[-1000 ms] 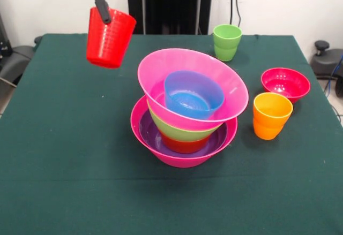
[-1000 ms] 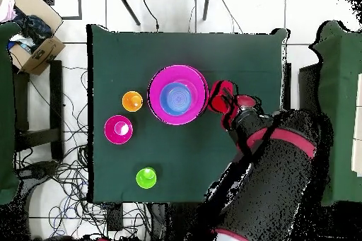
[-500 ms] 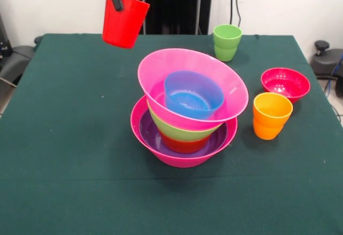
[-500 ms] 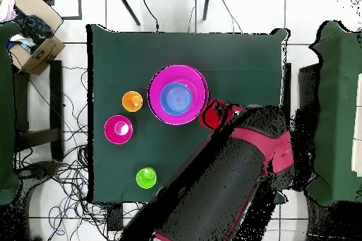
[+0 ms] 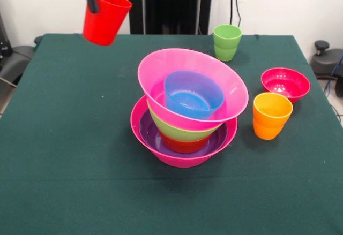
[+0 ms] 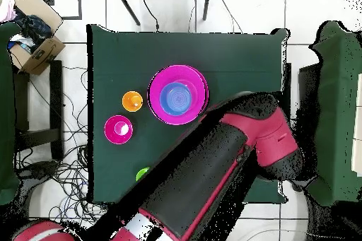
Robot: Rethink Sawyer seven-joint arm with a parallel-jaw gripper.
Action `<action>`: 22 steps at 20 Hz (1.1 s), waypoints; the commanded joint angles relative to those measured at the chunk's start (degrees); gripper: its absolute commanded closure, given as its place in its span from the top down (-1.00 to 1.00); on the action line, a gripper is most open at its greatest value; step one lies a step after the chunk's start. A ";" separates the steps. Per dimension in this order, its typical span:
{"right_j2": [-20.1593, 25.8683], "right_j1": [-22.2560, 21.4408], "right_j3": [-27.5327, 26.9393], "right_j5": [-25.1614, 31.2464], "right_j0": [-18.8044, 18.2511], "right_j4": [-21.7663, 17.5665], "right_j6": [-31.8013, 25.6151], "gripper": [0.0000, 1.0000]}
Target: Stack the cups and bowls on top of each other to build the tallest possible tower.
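Note:
My gripper (image 5: 93, 0) comes down at the top left of the front view and is shut on the rim of the red cup (image 5: 106, 17), which hangs tilted high above the table. The tower (image 5: 187, 112) stands mid-table: a hot-pink base bowl (image 5: 179, 159) holds purple, orange-red and lime green bowls, then a tilted second hot-pink bowl (image 5: 230, 88) with the blue bowl (image 5: 193, 93) inside. From overhead the tower (image 6: 161, 111) shows beside my arm (image 6: 233, 160), which hides the gripper and the red cup. The lime green cup (image 5: 227, 41), the orange cup (image 5: 271, 115) and the crimson bowl (image 5: 285, 83) stand apart on the table.
The green table (image 5: 64, 138) reaches the picture's edges. Overhead, the orange cup (image 6: 132, 101) and crimson bowl (image 6: 118, 129) lie left of the tower, and the green cup (image 6: 141, 174) is half hidden by the arm. A cardboard box (image 6: 32, 33) sits off the table.
The red cup in my gripper swung towards the tower, then moved back left in the front view. Overhead, the arm swung across and now hides the cup.

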 commanded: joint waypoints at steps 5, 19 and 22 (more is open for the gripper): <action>-0.50 5.36 -2.46 -5.25 4.19 -2.39 25.72 -1.00; -9.13 9.84 6.67 -3.49 11.87 -0.49 34.86 -1.00; -9.96 9.53 9.10 -3.43 12.88 0.19 34.33 -1.00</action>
